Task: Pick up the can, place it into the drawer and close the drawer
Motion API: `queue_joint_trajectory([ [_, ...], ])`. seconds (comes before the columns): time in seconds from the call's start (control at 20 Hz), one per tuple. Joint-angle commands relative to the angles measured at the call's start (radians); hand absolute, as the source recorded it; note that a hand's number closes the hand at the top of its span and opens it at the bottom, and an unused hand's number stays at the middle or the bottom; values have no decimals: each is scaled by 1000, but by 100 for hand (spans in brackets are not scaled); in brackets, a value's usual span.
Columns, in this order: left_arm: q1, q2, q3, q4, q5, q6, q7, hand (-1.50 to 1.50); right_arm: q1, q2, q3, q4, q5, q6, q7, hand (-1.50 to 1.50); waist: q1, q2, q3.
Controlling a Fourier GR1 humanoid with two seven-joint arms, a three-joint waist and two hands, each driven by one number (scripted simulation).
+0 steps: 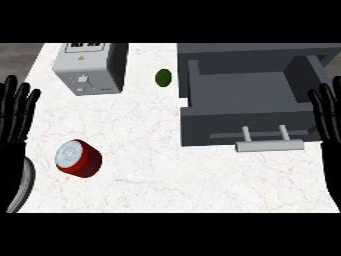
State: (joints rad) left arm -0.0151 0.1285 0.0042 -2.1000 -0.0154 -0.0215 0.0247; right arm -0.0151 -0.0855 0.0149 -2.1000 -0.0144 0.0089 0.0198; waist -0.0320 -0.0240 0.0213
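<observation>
The can [78, 158] is a stubby red one with a pale silvery lid, standing upright on the white marbled counter [165, 165] in the lower left of the frame. It sits just right of the left hand [3, 135], not touching, fingers straight and spread upward. The right hand [340, 135] is spread the same way at the right edge, well apart from the can, beside the open grey drawer [250, 100].

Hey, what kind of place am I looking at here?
Probably a kitchen counter: a white marbled countertop carrying a toaster-like grey appliance, a red can standing upright and a grey drawer pulled open.
</observation>
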Motion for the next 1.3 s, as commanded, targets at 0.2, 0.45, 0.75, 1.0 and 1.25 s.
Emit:
queue_joint_trajectory([
  [0.2, -45, 126, -110, 34, 420, -447, -71, -150, 3, -8, 14, 5, -18, 28, 0, -150, -7, 29, -29],
  [0.45, 65, 381, -45, 189, 522, -720, -23, -150, 118, 23, -77, 41, 7, -87, 135, -150, 2, 32, -26],
  [0.75, -25, 637, 159, 483, 796, -1032, -88, -150, 192, -16, -132, -19, -50, -44, 146, -150, -1, 27, -23],
  [1.0, -70, 723, 192, 631, 859, -1167, -85, -150, 284, -44, -223, -15, -148, 36, 72, -150, 15, 24, -21],
  [1.25, -42, 809, 212, 649, 976, -1190, -70, -150, 341, -59, -260, -32, -191, 78, 68, -150, 18, 23, -21],
])
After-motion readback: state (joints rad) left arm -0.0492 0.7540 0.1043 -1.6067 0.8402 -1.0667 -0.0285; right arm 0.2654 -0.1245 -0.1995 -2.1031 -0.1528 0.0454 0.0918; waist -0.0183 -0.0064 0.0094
